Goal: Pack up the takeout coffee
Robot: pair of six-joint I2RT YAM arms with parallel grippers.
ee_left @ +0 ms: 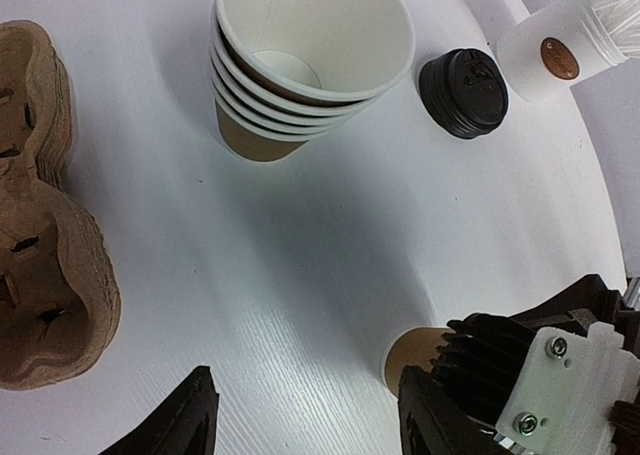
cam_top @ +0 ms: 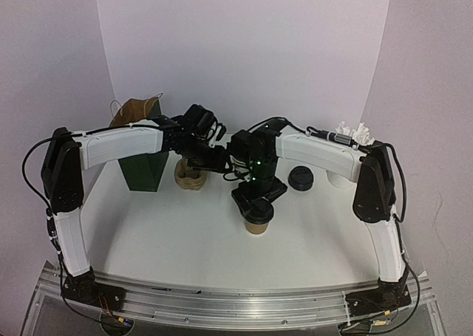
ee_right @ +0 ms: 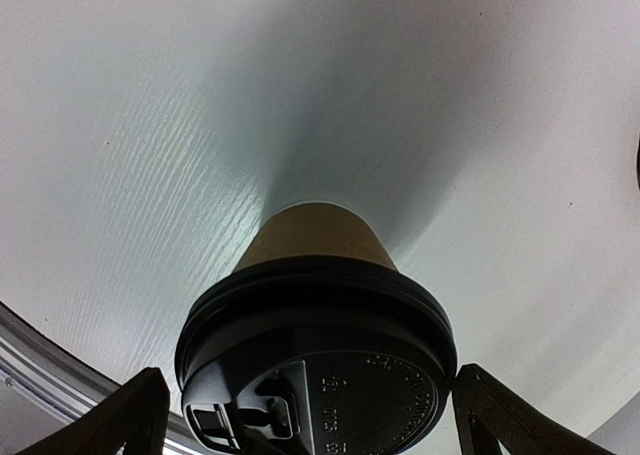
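The takeout coffee [cam_top: 258,224] is a brown paper cup with a black dome lid. It stands on the white table in front of centre. My right gripper [cam_top: 255,201] hangs right over it. In the right wrist view its two fingers straddle the black lid [ee_right: 320,355], one on each side, spread wide, and the gripper [ee_right: 310,400] is open. The cup's brown wall [ee_right: 318,237] rests on the table. My left gripper [cam_top: 216,159] is open and empty above the table behind the cup [ee_left: 408,353]; its fingertips [ee_left: 196,415] hold nothing.
A dark green bag [cam_top: 145,166] with a brown kraft inside stands at the back left. Brown pulp cup carriers [ee_left: 40,225] lie next to it. A stack of lidless cups [ee_left: 310,65], black lids [ee_left: 463,93] and a white cup of sticks [ee_left: 560,50] stand behind.
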